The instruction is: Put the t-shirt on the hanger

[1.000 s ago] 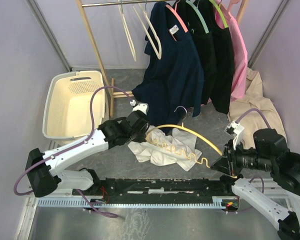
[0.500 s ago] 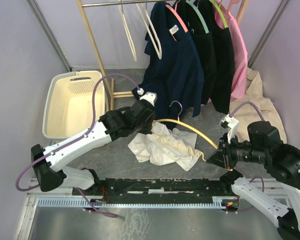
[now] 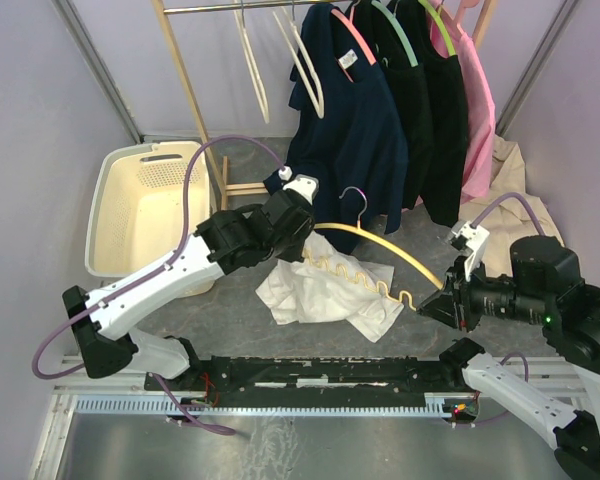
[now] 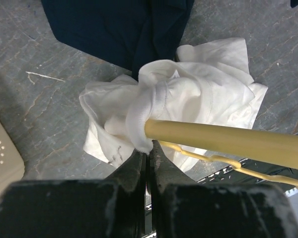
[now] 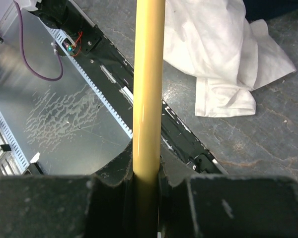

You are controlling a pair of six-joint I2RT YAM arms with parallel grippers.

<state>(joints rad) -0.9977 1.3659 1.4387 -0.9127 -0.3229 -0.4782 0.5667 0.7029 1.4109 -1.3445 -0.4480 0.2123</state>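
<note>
The yellow hanger (image 3: 382,246) hangs in the air above the floor, its silver hook (image 3: 356,201) pointing up. My right gripper (image 3: 442,300) is shut on its right arm, and the yellow bar (image 5: 148,74) runs straight out from between the jaws. The white t-shirt (image 3: 325,292) lies crumpled under the hanger. Its ribbed neck edge (image 4: 148,106) is drawn up over the hanger's left end (image 4: 223,140). My left gripper (image 4: 149,151) is shut on that neck edge, right beside the hanger tip (image 3: 310,238).
A cream laundry basket (image 3: 145,205) stands at the left beside a wooden rack (image 3: 195,100). On the rack hang a navy shirt (image 3: 350,150), black and pink garments and cream hangers (image 3: 305,60). A beige garment (image 3: 515,190) lies at the right. A black rail (image 3: 320,375) runs along the front.
Both arms have lifted. The hanger rose and shifted back, and the left gripper pulled the t-shirt's neck up with it. The right gripper came up slightly with its end.
</note>
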